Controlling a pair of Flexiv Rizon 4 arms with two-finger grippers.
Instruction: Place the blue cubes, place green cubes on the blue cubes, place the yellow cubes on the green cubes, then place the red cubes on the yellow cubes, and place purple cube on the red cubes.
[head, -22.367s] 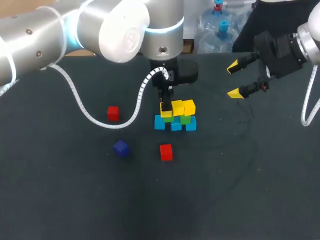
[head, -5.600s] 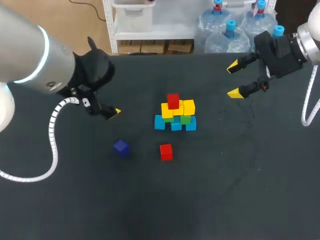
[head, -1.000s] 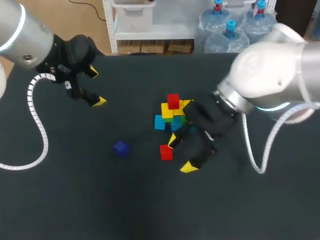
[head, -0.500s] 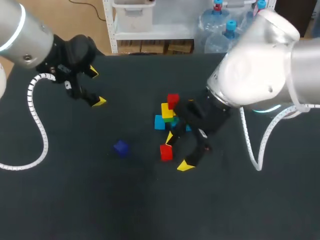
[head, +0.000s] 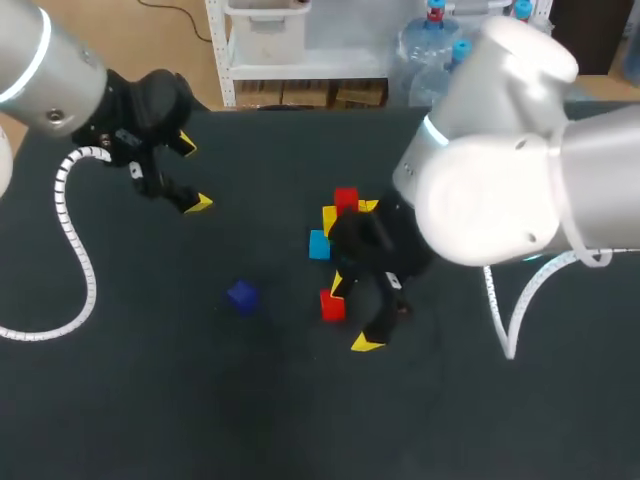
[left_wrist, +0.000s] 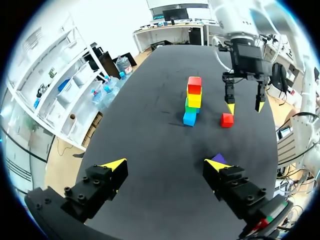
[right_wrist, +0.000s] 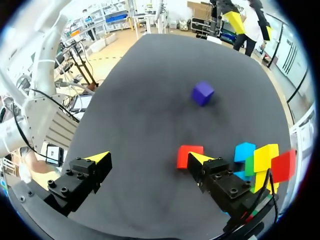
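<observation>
The stack stands mid-table, half hidden by my right arm: a red cube (head: 346, 200) tops yellow cubes (head: 330, 220) and a blue cube (head: 319, 245). The left wrist view shows the stack's red (left_wrist: 194, 82), yellow (left_wrist: 194, 100) and blue (left_wrist: 189, 118) layers. A loose red cube (head: 331, 305) (right_wrist: 189, 156) lies in front of the stack, just under one fingertip of my open right gripper (head: 352, 314) (right_wrist: 149, 158). A purple cube (head: 242, 295) (right_wrist: 202, 93) lies further left. My left gripper (head: 192, 174) (left_wrist: 165, 165) hangs open and empty at the far left.
The dark table (head: 150, 400) is bare in front and on the left. My bulky right arm (head: 500, 170) hangs over the stack's right side.
My right arm has swung left and forward, bringing its open gripper over the loose red cube and covering more of the stack. The left arm has risen and moved to the far left, its gripper now open.
</observation>
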